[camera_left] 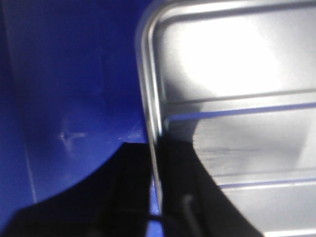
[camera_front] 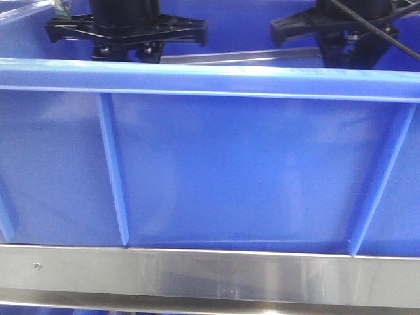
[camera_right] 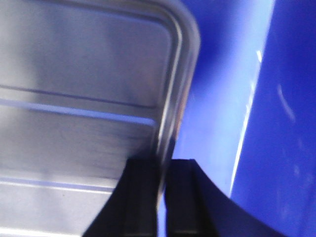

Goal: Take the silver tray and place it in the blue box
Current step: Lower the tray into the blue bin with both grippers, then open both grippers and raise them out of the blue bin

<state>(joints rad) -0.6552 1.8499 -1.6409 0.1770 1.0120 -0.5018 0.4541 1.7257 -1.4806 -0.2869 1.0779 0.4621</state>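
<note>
Front view: the blue box [camera_front: 230, 177] fills the frame. Its near wall is bright blue with upright ribs and a thick rim across the top. A brushed steel strip [camera_front: 210, 275] runs along the foot of the wall. Over the rim, the left gripper [camera_front: 125, 46] and the right gripper [camera_front: 341, 42] reach down inside the box, left and right of centre. Between them shows a thin, shiny edge of the silver tray [camera_front: 262, 55] – level, just behind the near rim. Their fingers are hidden here.

Left wrist view: the tray is polished metal with a raised rim, a rounded corner at the far end and two lengthwise ridges that reflect blue. It takes up the right part of the frame, with blue box interior on the left. The black fingers [camera_left: 123, 197] stand one outside and one inside the rim, with the rim pinched between them.

Right wrist view: the same tray is seen from its other end, lying to the left, with the box wall to the right. The fingers [camera_right: 140, 197] stand narrow, one on each side of the rim near the rounded corner – clamped on it.

Whether the tray rests on the box floor cannot be told.
</note>
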